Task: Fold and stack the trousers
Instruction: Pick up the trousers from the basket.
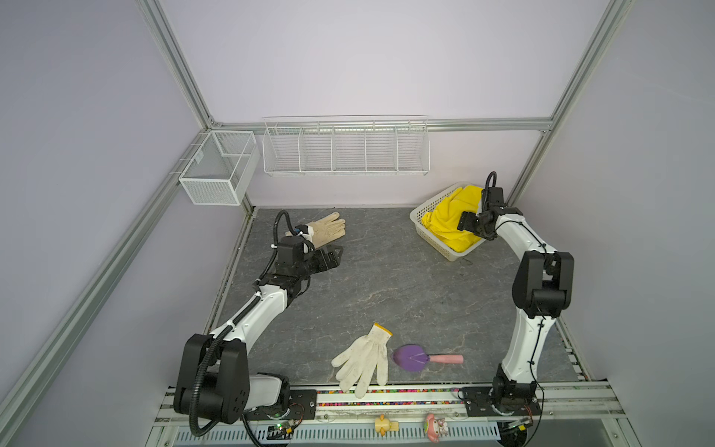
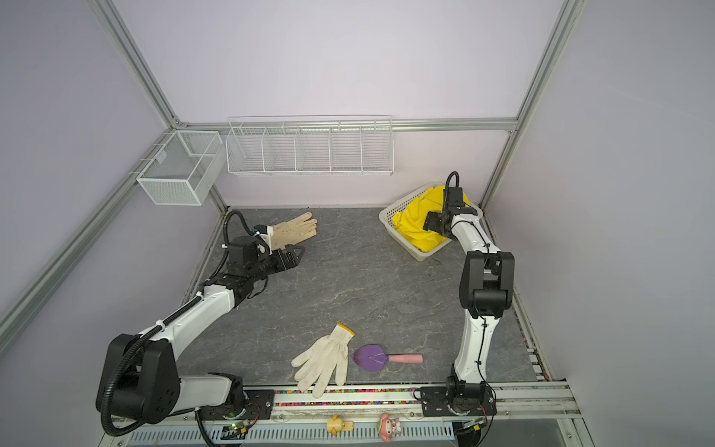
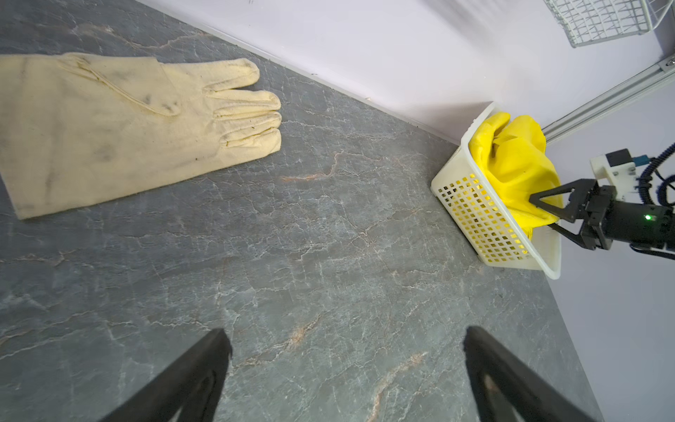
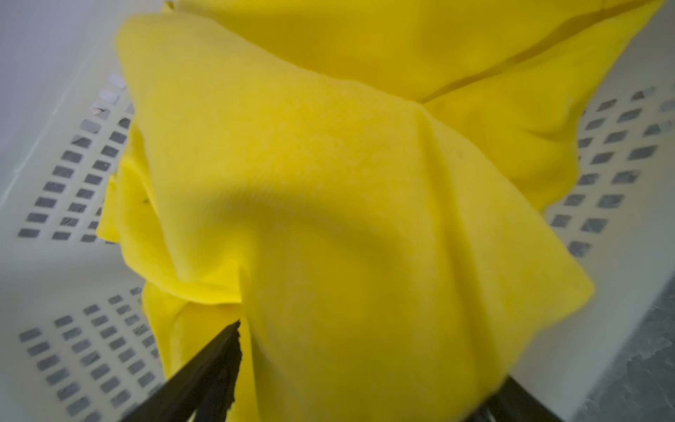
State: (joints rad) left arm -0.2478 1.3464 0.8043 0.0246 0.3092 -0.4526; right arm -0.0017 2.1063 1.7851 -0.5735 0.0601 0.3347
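No text, brand, number or sign could be read in any view. A small tag (image 1: 199,156) hung on the white mesh basket (image 1: 211,189) by the wall, but it was too small to show any writing.

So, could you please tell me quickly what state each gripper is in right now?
Left gripper: open, holding nothing.
Right gripper: open, fingers astride a fold of the trousers in the basket, not gripping yet.

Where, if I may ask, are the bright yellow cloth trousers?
In both top views, the trousers lie bunched in the white perforated plastic basket, far-right corner.
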